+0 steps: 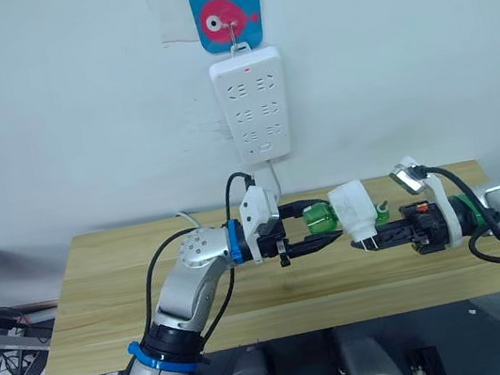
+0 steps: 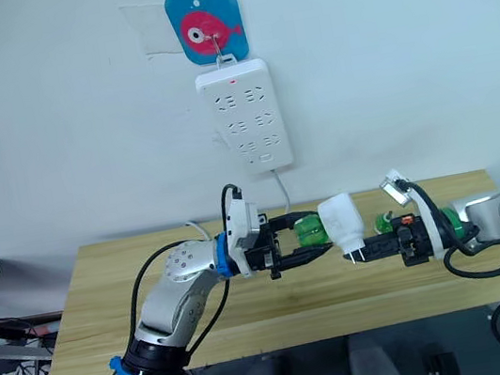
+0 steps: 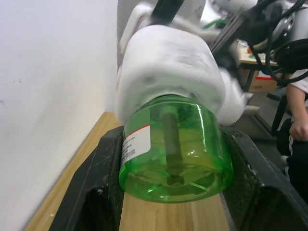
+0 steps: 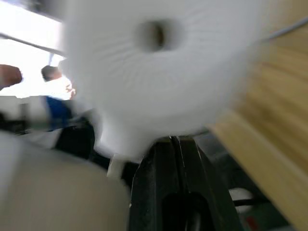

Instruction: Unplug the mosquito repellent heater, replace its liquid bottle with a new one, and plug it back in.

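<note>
The white mosquito repellent heater (image 1: 353,212) is held in the air above the wooden table (image 1: 133,292), away from the wall socket. A green liquid bottle (image 1: 320,221) is joined to its left end. My left gripper (image 1: 325,229) is shut on the bottle, with a black finger (image 3: 103,168) against each side of the bottle (image 3: 175,154). From the right, my right gripper (image 1: 371,242) is shut on nothing, its fingertips at the heater's lower part near the plug prongs. The heater's round vent hole (image 4: 153,33) faces the right wrist camera.
A tall white power strip (image 1: 252,106) hangs on the wall from a hook with a fish sticker (image 1: 226,15), its cable dropping behind the table. A small green object (image 1: 384,214) sits just behind my right gripper. A seated person (image 3: 298,130) is beyond the table.
</note>
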You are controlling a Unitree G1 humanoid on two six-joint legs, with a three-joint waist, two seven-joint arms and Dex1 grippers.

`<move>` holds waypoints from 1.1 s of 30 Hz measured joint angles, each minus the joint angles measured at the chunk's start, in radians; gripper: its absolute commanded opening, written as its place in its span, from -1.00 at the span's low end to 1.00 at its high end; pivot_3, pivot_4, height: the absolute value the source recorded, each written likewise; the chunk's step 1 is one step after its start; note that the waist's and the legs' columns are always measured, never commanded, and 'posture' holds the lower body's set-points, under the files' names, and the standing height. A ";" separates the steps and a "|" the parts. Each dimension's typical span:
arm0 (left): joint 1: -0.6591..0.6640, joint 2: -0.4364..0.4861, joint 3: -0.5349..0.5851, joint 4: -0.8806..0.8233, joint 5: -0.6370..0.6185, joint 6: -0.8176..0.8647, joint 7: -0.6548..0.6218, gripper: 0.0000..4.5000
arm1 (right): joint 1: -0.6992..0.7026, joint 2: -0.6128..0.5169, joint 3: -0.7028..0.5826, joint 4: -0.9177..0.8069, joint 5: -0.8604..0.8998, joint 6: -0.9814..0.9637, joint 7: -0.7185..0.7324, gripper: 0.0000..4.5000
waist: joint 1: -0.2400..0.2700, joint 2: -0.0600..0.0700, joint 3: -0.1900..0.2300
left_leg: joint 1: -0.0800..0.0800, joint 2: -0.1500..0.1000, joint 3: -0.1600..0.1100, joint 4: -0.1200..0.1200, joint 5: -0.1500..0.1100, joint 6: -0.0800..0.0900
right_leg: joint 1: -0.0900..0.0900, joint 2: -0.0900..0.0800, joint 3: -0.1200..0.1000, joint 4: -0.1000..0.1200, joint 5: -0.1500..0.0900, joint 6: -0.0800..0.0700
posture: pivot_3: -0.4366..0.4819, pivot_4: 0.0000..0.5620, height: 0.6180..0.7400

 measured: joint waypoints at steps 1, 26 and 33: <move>0.000 0.001 0.000 0.010 0.008 -0.006 0.002 0.01 | -0.003 0.000 -0.013 -0.002 0.039 0.018 -0.005 -0.99 | 0.000 0.000 0.000 | 0.000 0.000 0.000 0.000 0.000 0.000 | 0.000 0.000 0.000 0.000 0.000 0.000 | -0.26 -0.20 1.00; 0.024 0.015 -0.005 0.029 0.029 -0.001 -0.044 0.01 | -0.035 -0.145 -0.002 0.090 0.389 -0.002 -0.184 -0.99 | 0.001 0.000 0.000 | -0.001 0.000 0.000 0.000 0.000 0.000 | 0.000 0.000 0.000 -0.001 0.000 0.000 | -0.26 -0.18 1.00; 0.023 0.008 -0.005 0.023 0.022 0.009 -0.042 0.01 | 0.082 -0.089 0.012 -0.044 0.169 -0.065 -0.142 -0.99 | -0.001 0.000 0.000 | 0.000 0.000 0.001 0.000 0.000 0.000 | 0.000 0.000 0.000 0.000 0.000 0.000 | -0.26 -0.19 1.00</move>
